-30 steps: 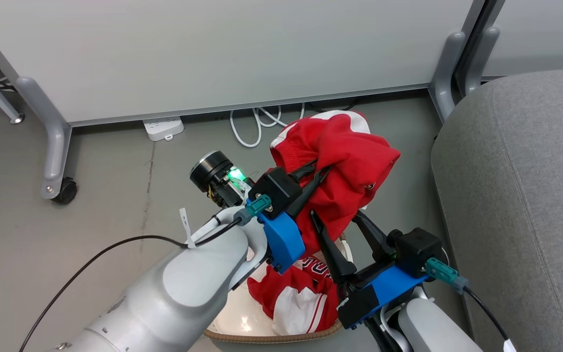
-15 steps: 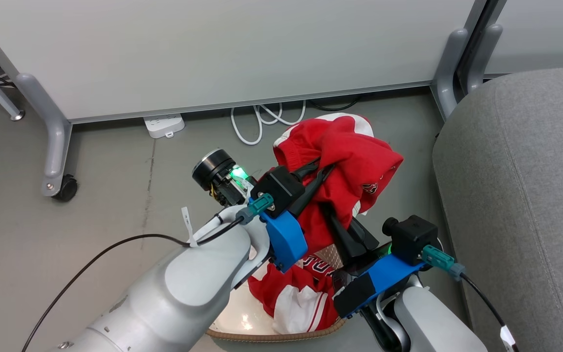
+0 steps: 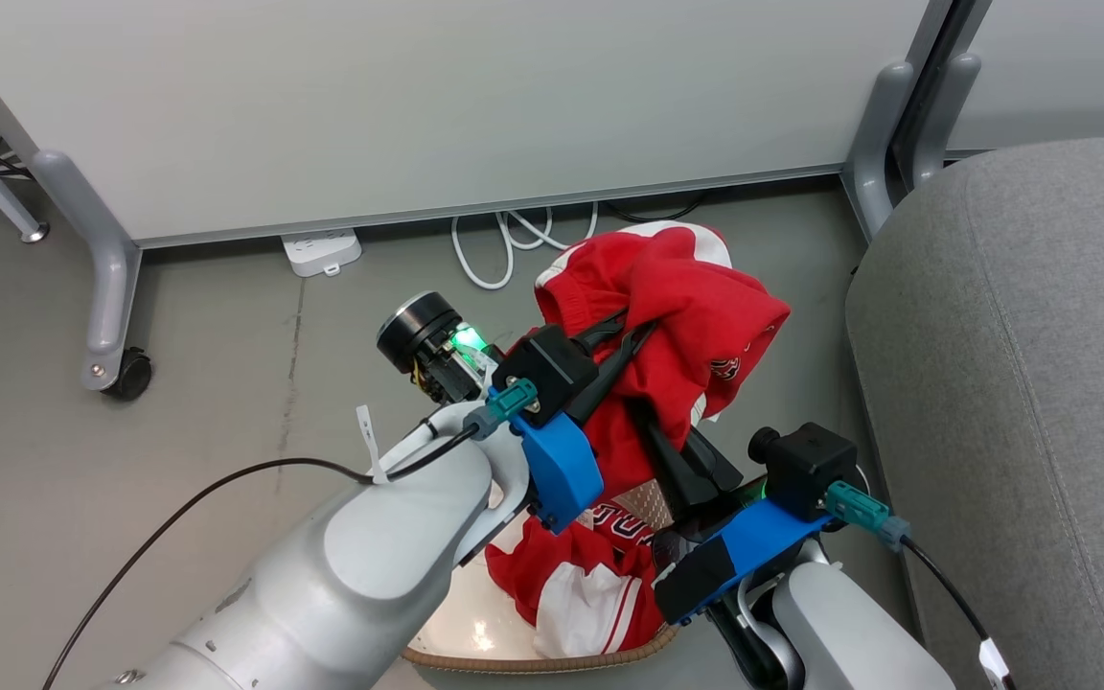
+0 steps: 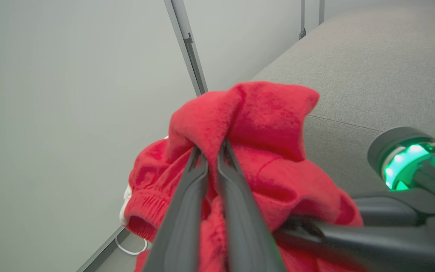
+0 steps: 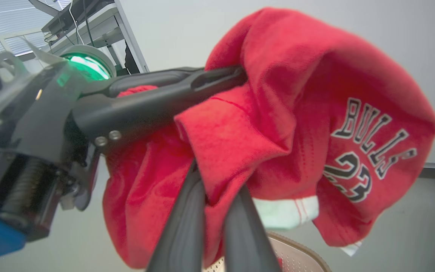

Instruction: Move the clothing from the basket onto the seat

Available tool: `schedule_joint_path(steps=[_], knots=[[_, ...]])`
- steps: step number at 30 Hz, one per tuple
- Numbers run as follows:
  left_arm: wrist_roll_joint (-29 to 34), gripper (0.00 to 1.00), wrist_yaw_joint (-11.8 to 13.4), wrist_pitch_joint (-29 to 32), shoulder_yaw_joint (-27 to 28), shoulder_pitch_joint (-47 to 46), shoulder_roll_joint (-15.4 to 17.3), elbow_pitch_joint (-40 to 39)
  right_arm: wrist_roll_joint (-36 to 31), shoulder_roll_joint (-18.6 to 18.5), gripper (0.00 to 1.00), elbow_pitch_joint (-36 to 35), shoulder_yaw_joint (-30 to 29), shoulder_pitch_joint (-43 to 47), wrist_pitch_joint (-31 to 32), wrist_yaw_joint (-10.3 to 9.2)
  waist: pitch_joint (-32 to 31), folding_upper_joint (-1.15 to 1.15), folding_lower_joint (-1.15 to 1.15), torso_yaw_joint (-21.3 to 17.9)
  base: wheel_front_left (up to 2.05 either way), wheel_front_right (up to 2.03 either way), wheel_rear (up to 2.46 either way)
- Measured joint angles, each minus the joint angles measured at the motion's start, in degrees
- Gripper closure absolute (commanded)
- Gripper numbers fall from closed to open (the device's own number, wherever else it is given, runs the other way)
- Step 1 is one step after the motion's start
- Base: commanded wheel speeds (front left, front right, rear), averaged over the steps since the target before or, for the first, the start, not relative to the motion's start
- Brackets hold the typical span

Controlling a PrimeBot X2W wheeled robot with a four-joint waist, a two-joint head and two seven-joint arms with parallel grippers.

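now l gripper (image 4: 210,151), r gripper (image 5: 219,185) clamp garment (image 3: 696,307).

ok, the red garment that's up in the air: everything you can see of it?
The lifted red garment is soft, fleecy-looking fabric, bunched and folded, with white panels, a ribbed hem and black-and-white "BULLS 23" lettering. It hangs above the basket, apart from the seat. The left pincer and right pincer are each shut on a fold of it.

two garments (image 3: 696,307), one basket (image 3: 533,661), one seat (image 3: 1022,383)
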Motion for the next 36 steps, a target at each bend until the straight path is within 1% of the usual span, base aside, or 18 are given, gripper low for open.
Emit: schedule_joint_path(steps=[5,6,7,23,30,36], knots=[[0.08,1.0,-0.07,0.0,0.1,0.02,-0.04,0.05,-0.12,0.0,1.0,0.0,-0.04,0.0,0.0,0.0,-0.2,0.0,0.0,0.0,0.0,0.0,0.0],[0.08,0.77,-0.05,0.0,0.2,0.03,-0.04,0.05,-0.12,0.0,1.0,0.0,-0.05,0.0,0.0,0.0,-0.23,0.0,0.0,-0.02,0.0,0.0,0.0],[0.07,0.0,-0.03,0.0,0.33,0.05,-0.05,0.11,-0.12,0.0,1.0,-0.01,-0.07,0.0,0.0,0.0,-0.25,0.0,0.0,-0.03,0.0,0.0,0.0],[0.69,0.0,0.1,-0.01,1.49,0.24,0.31,-0.23,-1.7,0.0,1.0,-0.16,-0.8,0.18,0.0,-0.01,0.05,0.0,0.0,-0.62,0.0,0.0,0.0],[1.08,0.0,0.09,-0.01,1.93,0.25,0.77,-0.98,-2.71,0.0,1.0,-1.16,-3.89,0.66,0.0,-0.01,1.06,0.0,0.0,-1.54,0.0,0.0,0.0],[1.2,0.0,0.09,-0.02,2.16,0.25,1.33,-1.67,-3.21,0.0,1.0,-2.02,-7.31,0.94,0.0,-0.01,2.34,0.0,0.0,-3.3,0.0,0.0,0.0]])
